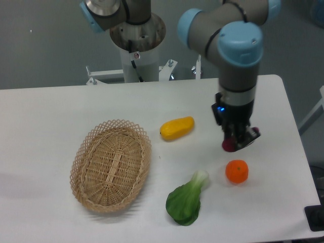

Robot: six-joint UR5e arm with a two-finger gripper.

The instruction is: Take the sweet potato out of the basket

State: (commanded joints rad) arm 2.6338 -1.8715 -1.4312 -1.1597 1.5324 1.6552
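Observation:
The sweet potato [230, 146] is a dark reddish-purple tuber held crosswise between my gripper's fingers, with one end poking out at the lower left and the other at the upper right. My gripper [239, 138] is shut on it, over the right part of the table, just above the round orange fruit. The oval tan wicker basket [81, 157] lies on the table at the left, well apart from the gripper, and nothing shows inside it.
A yellow oblong vegetable [177, 128] lies between the basket and the gripper. A round orange fruit [237, 171] sits just below the gripper. A green leafy bok choy [186, 200] lies near the front edge. The arm's base [136, 45] stands at the back.

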